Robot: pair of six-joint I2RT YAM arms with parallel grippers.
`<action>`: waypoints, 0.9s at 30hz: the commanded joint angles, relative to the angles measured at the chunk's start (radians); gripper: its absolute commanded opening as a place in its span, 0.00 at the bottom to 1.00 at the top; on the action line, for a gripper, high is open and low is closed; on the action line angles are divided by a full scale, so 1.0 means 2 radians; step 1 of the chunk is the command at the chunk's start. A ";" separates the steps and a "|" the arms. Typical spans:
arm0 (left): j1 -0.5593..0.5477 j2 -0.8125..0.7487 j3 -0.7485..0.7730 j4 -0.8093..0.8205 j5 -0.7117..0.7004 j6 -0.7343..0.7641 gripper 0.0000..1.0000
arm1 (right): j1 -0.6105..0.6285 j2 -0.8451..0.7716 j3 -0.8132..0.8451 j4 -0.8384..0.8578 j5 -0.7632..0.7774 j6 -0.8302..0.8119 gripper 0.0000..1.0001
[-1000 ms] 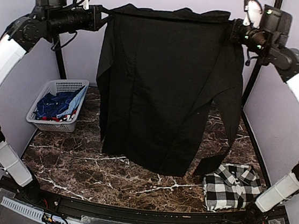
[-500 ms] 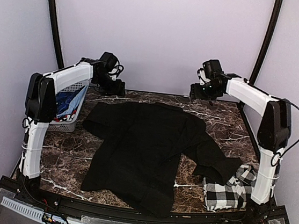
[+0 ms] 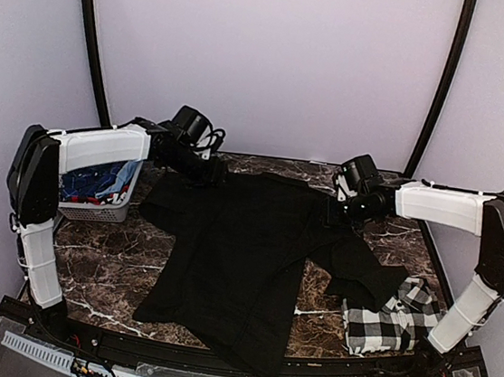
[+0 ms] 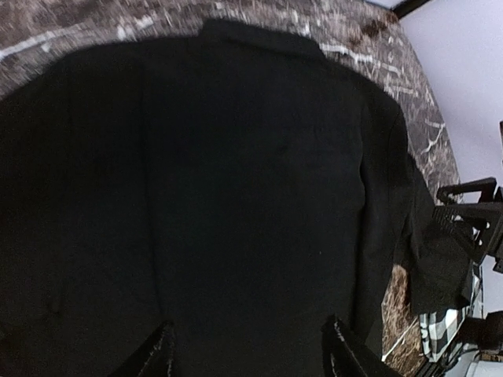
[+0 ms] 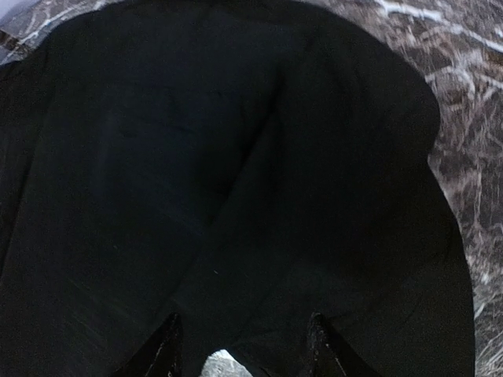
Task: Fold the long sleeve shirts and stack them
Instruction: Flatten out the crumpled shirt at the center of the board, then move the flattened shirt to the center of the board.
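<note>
The plain black long sleeve shirt (image 3: 245,251) lies spread flat on the marble table (image 3: 108,254), collar toward the far edge. One sleeve runs out to the right. A folded black-and-white checked shirt (image 3: 392,318) sits at the front right, partly under that sleeve. My left gripper (image 3: 213,173) hovers low over the shirt's far left shoulder, and my right gripper (image 3: 334,211) over the far right shoulder. In the left wrist view the gripper (image 4: 251,342) is open above black cloth (image 4: 251,173). The right wrist view shows that gripper (image 5: 242,338) open above the shirt (image 5: 236,157) too.
A white lattice basket (image 3: 98,185) with blue cloth inside stands at the far left of the table, beside the left arm. Black frame posts rise at the back corners. The right arm's base stands next to the checked shirt.
A second ago both grippers held the black shirt hanging up by its shoulders. It has since been laid flat and let go. Both arms have come in low over the shoulders.
</note>
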 commanded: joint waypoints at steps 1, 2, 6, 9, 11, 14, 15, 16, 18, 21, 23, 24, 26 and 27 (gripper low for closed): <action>-0.017 0.018 -0.034 0.039 0.026 -0.032 0.61 | -0.006 -0.025 -0.043 0.043 0.018 0.037 0.51; -0.018 0.026 -0.037 0.043 0.026 -0.037 0.61 | -0.007 -0.020 -0.046 0.043 0.015 0.040 0.51; -0.018 0.047 -0.049 0.052 0.019 -0.046 0.60 | -0.011 -0.001 -0.060 0.064 -0.001 0.054 0.46; -0.017 0.063 -0.052 0.049 0.001 -0.048 0.59 | -0.018 0.015 -0.070 0.079 -0.002 0.062 0.42; -0.014 0.078 -0.053 0.044 -0.014 -0.049 0.59 | -0.024 0.027 -0.075 0.085 -0.011 0.063 0.38; -0.003 0.091 -0.059 0.041 -0.023 -0.053 0.57 | -0.035 0.044 -0.077 0.091 -0.013 0.063 0.35; -0.001 0.097 -0.060 0.042 -0.025 -0.053 0.57 | -0.038 0.051 -0.076 0.092 -0.012 0.063 0.34; 0.005 0.099 -0.062 0.042 -0.029 -0.054 0.57 | -0.041 0.057 -0.074 0.093 -0.011 0.062 0.33; 0.015 0.106 -0.062 0.044 -0.033 -0.053 0.57 | -0.049 0.070 -0.066 0.091 -0.007 0.057 0.32; 0.029 0.123 -0.055 0.047 -0.035 -0.053 0.56 | -0.060 0.093 -0.047 0.086 0.004 0.048 0.31; 0.042 0.138 -0.038 0.043 -0.036 -0.048 0.56 | -0.069 0.112 -0.028 0.082 0.003 0.041 0.31; 0.051 0.145 -0.023 0.036 -0.037 -0.047 0.56 | -0.074 0.122 -0.019 0.080 0.003 0.038 0.31; 0.064 0.166 0.007 0.023 -0.038 -0.039 0.56 | -0.082 0.143 0.005 0.072 0.002 0.030 0.30; 0.067 0.182 0.018 0.018 -0.038 -0.031 0.56 | -0.086 0.154 0.021 0.067 0.003 0.024 0.30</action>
